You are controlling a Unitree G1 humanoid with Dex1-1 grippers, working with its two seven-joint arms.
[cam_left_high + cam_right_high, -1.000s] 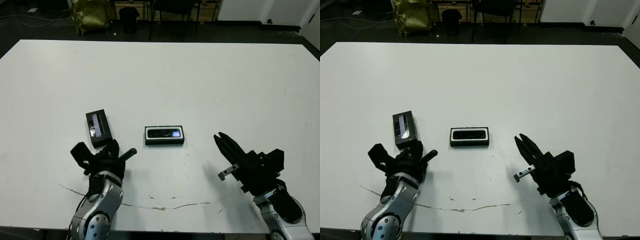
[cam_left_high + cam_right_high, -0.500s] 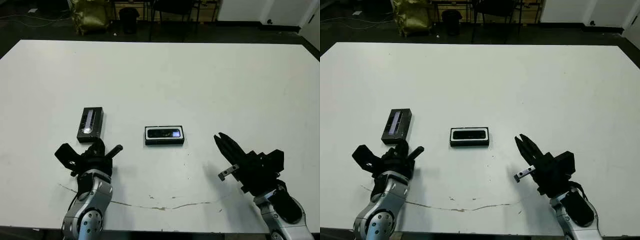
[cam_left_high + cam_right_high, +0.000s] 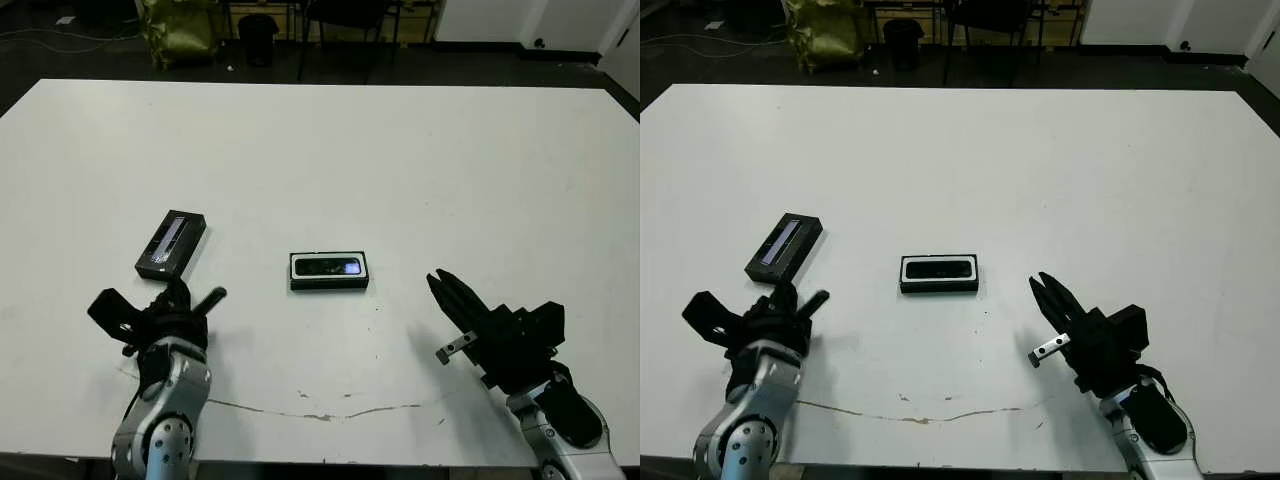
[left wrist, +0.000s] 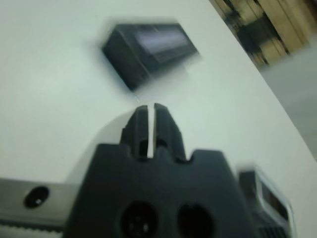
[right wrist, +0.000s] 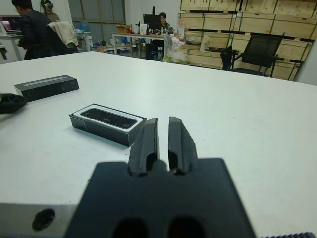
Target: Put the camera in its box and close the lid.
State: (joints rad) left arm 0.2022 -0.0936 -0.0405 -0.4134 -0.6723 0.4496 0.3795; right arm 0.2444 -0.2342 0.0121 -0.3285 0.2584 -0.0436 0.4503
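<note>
White table (image 3: 400, 150) in a workshop; stacked wooden crates, a black office chair (image 5: 257, 52) and a person (image 5: 30, 29) at a desk show beyond it in the right wrist view. A thin cracked line runs across the near edge of the tabletop.

Left gripper (image 3: 205, 300): low at the near left, forearm rising from the table edge, fingers angled up and to the right; fingers pressed together with a hairline gap in the left wrist view. Holds nothing.

Right gripper (image 3: 440, 288): near right, forearm raised off the table, fingers pointing up-left toward the box; fingers close together, empty.

Lid (image 3: 171, 244): flat on the table at left, turned diagonally, pale strip up, just beyond the left gripper, not touching it.

Box (image 3: 329, 271): centre of the table, open, white lining visible. Camera (image 3: 330, 266) lies inside it, bluish spot facing up.

Nothing lies between either gripper and the box. No legible writing on any item.
</note>
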